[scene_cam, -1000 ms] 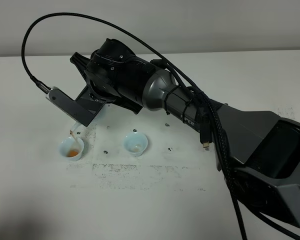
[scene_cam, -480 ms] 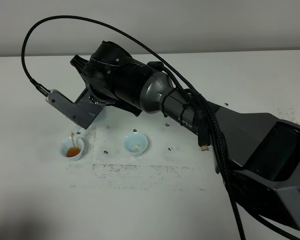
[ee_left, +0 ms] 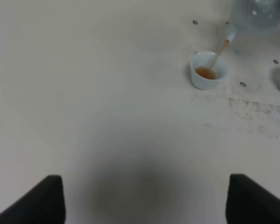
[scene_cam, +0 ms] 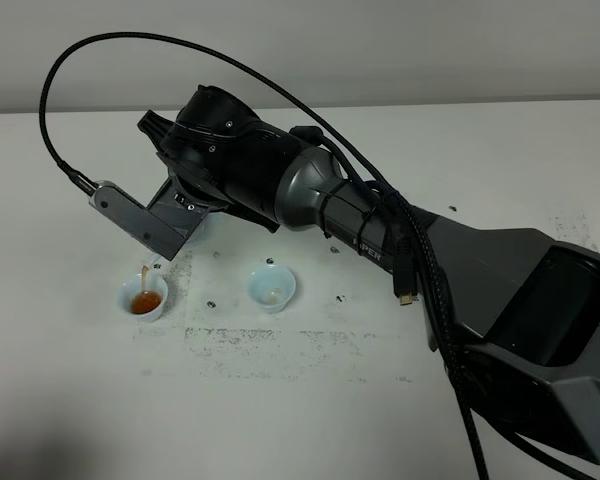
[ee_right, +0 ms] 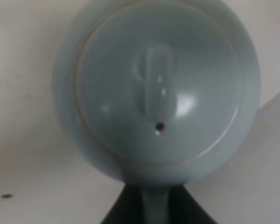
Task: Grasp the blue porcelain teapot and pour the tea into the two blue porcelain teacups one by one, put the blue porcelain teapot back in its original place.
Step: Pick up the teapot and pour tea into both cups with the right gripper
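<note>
On the table (scene_cam: 80,400), near its middle: two teacups side by side, not touching.
- left teacup (scene_cam: 143,300): holds tea; the teapot (ee_left: 256,14) hangs tilted above and just behind it, spout over the cup.
- right teacup (scene_cam: 271,288): seemingly a little liquid at its bottom.
- right arm (scene_cam: 280,180): reaches in from the right, above and behind both cups, covering most of the teapot in the high view.

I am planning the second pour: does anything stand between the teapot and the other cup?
Nothing visible does. The teapot is tilted over the cup being filled. From there to the other cup there is only bare table with a few small dark specks.
</note>
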